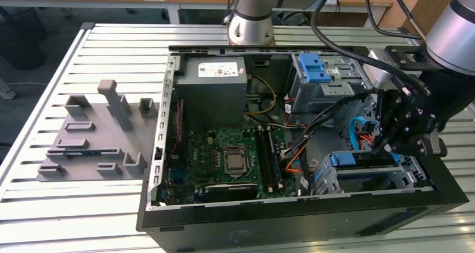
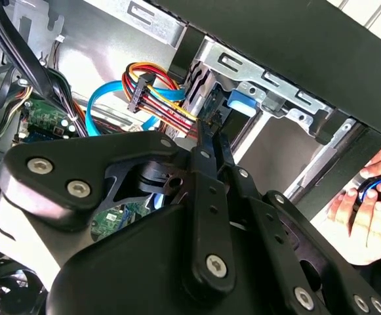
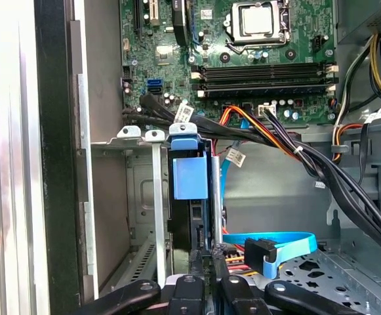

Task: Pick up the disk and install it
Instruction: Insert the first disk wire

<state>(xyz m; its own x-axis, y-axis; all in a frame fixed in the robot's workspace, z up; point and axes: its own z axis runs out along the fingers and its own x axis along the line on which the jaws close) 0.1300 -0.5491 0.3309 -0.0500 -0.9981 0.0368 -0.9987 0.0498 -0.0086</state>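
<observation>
Already the flat silver metal disk with blue rails (image 3: 191, 180) is seated in its grey metal cage (image 3: 156, 197). The black gripper's (image 3: 208, 254) fingers (image 2: 206, 154) are pinched shut. The disk is judged stiff and breakable, best held by its edges.

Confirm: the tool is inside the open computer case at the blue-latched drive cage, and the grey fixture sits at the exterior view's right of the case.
Wrong side: the exterior view shows the grey fixture at its left of the computer case. The tool is indeed at the drive cage.

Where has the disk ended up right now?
The disk stands on edge in the drive cage at the exterior view's lower right, just below the gripper.
</observation>
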